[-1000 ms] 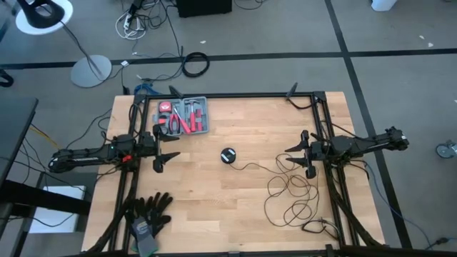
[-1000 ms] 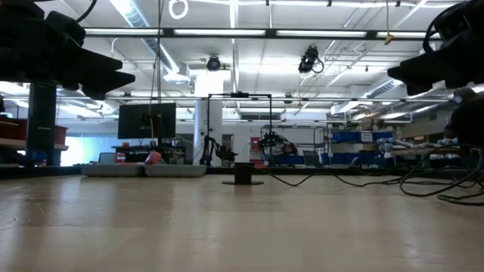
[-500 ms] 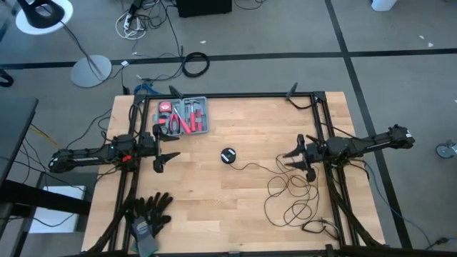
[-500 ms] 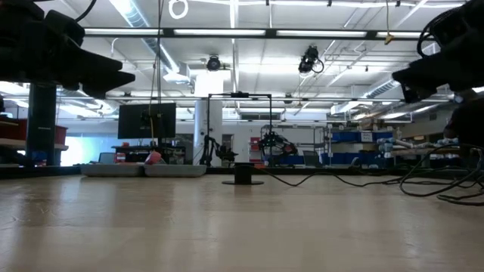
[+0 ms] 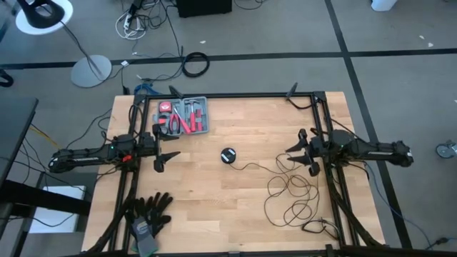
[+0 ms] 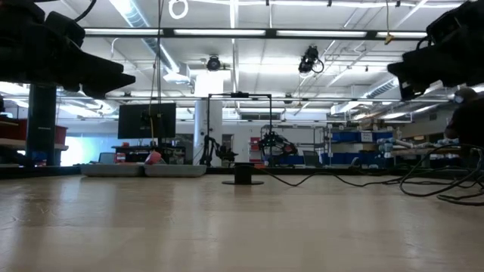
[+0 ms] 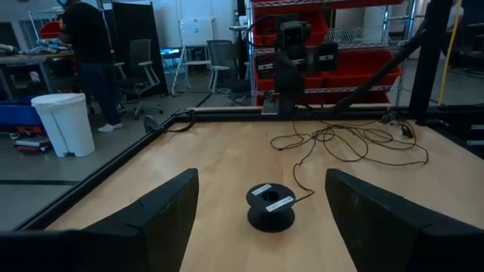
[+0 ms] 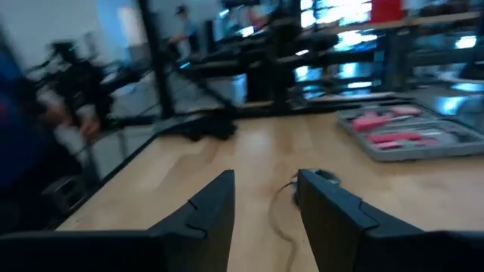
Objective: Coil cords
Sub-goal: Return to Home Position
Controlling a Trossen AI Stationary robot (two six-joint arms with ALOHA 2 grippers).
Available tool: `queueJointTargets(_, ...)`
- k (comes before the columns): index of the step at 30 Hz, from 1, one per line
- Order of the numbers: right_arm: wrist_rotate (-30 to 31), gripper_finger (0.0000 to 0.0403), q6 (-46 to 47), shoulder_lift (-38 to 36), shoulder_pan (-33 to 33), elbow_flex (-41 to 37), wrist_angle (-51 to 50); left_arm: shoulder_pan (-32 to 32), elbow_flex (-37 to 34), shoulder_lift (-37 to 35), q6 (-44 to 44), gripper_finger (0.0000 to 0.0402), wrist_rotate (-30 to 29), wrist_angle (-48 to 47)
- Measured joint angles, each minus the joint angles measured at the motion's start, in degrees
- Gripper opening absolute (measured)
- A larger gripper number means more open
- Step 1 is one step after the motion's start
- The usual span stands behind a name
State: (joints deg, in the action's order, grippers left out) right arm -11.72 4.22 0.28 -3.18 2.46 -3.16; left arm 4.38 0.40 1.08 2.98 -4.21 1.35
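Where the thin black wire [image 5: 289, 190] lies in loose loops at the lower right of the high view, one strand runs left to its round disc [image 5: 228, 155] at the centre of the table [image 5: 214, 210]. Just above the loops, the right gripper [image 5: 291, 151] hovers level, fingers a little apart, empty. The left gripper [image 5: 173, 145], at centre left, gapes wide, empty. The low view crops both to dark silhouettes in its upper corners.
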Motion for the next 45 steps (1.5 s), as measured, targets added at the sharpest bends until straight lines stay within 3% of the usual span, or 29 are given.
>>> queueJointTargets(3, 3.02, 0.0144, 2.15, 0.38, -0.99, -0.96, 2.41, 0.02, 0.00, 0.00, -0.10, 0.0294, -0.11, -0.18)
queueJointTargets(6, 1.05, 0.0144, 1.09, 1.21, -0.64, -1.90, 5.26, 0.00, -0.02, 0.00, -0.14, 0.0294, -0.11, -0.13)
queueJointTargets(21, 5.06, 0.0144, 3.07, 7.36, 0.24, -1.95, 4.73, 0.02, -0.02, 0.00, -0.19, 0.0294, -0.09, 0.52)
queueJointTargets(26, 6.38, 0.0144, -0.67, 11.86, 0.24, -1.97, 4.57, 0.00, -0.02, 0.00, -0.19, 0.0294, -0.08, 0.49)
queueJointTargets(35, 7.18, 0.0144, 2.15, 21.61, 0.24, -1.99, 4.37, 0.01, -0.02, 0.00, -0.22, 0.0294, -0.08, 0.47)
queueJointTargets(45, 7.18, 0.0144, 2.13, 23.83, 0.24, -2.03, 4.42, 0.01, -0.02, 0.00, -0.22, 0.0294, -0.08, 0.47)
